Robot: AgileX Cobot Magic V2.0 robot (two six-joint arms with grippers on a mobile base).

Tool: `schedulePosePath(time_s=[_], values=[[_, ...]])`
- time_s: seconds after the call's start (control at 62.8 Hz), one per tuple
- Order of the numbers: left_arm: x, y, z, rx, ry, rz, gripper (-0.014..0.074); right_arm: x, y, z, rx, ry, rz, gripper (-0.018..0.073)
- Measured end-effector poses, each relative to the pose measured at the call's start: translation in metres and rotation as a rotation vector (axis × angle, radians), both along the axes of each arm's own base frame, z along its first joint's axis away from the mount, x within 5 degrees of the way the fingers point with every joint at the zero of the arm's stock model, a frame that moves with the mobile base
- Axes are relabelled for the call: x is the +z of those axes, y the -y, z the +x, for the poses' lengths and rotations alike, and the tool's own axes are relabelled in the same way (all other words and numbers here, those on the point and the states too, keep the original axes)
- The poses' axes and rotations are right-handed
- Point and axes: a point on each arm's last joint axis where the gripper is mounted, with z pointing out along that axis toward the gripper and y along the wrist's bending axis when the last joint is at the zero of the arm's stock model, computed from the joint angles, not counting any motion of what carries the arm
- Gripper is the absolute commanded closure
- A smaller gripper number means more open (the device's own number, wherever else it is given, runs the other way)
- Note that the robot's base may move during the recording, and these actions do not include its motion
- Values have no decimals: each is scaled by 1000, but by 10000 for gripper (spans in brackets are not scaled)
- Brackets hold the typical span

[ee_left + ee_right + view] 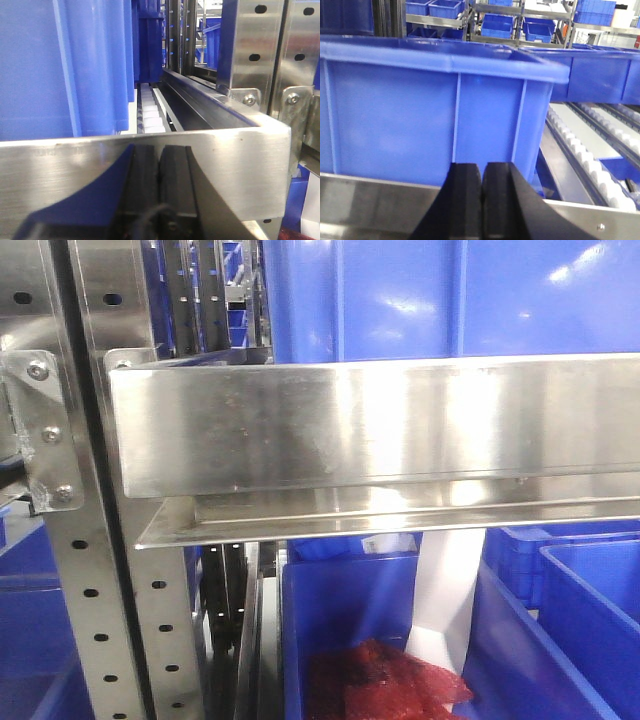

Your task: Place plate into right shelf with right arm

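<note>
No plate shows in any view. My left gripper (160,150) is shut and empty, its black fingers pressed together right in front of a steel shelf rail (150,150). My right gripper (483,167) is shut and empty, fingers together in front of a blue bin (435,110) that sits behind a steel rail (370,200). Neither gripper shows in the front view. The shelf there is a steel beam (380,420) with blue bins above and below it.
A slotted steel upright (90,540) stands at the left. A lower blue bin (340,610) holds red mesh bags (385,680). White roller tracks (585,155) run to the right of the bin. More blue bins (497,25) stand on far racks.
</note>
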Motion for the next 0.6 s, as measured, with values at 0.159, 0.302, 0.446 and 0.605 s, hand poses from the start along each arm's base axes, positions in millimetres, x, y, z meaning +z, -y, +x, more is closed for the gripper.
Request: schedulePosePath(time_s=[0.159, 0.302, 0.446, 0.605], values=[[0, 0, 0, 0, 0, 0, 643, -2, 0, 0, -1, -11, -2, 505], [0, 0, 0, 0, 0, 0, 643, -3, 0, 0, -1, -13, -3, 505], [0, 0, 0, 0, 0, 0, 643, -9, 0, 2, -1, -30, -16, 505], [0, 0, 0, 0, 0, 0, 643, -33, -1, 4, -17, -60, -31, 505]])
